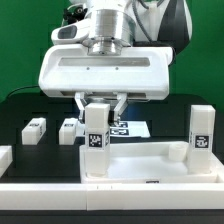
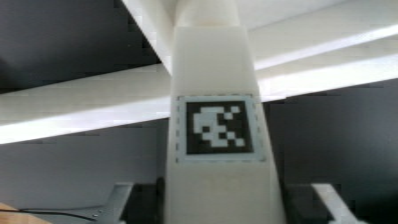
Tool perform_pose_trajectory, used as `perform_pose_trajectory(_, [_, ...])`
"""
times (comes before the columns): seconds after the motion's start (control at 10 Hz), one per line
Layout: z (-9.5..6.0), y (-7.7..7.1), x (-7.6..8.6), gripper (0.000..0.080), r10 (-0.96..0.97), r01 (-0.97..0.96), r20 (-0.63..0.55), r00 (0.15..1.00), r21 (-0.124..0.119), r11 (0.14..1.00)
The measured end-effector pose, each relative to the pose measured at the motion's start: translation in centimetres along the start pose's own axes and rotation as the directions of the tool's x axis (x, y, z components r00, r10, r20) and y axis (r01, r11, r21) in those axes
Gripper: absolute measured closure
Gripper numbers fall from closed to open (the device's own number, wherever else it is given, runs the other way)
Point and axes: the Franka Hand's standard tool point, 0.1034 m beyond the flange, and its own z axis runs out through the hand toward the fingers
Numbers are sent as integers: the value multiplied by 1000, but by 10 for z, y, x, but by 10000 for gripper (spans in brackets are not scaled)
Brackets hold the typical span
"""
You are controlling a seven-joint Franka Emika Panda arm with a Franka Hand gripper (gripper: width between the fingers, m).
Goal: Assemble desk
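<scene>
A white robot gripper hangs down at the centre of the exterior view, over a black table. Its 2 light grey fingers pinch the upper end of 1 short, square white leg, the held leg. This leg is upright, with 1 black-and-white square tag facing the camera. Its lower end is at the near corner of the tabletop panel, on the exterior view's left. Whether it is seated in the panel cannot be told.

The tabletop panel is 1 large white rimmed rectangle lying flat in the foreground. A 2nd leg, the standing leg, stands upright at the panel's corner on the exterior view's right.

2 more legs lie on the table, well apart from the panel on the exterior view's left: the outer lying leg and the inner lying leg. That makes 4 legs in all.

The marker board lies flat behind the held leg, partly hidden. 1 low white rail runs along the front edge.

In the wrist view, the held leg fills the centre, with 1 tag sharp on its face. The gripper has 2 fingers, 1 on each side of the leg.
</scene>
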Motion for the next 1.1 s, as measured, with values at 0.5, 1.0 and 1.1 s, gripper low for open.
perform_pose_trajectory(0.5, [0,0,0,200,0,0,2,1000,0,1000])
perform_pose_trajectory(1.0, [0,0,0,150,0,0,2,1000,0,1000])
perform_pose_trajectory(1.1, [0,0,0,150,0,0,2,1000,0,1000])
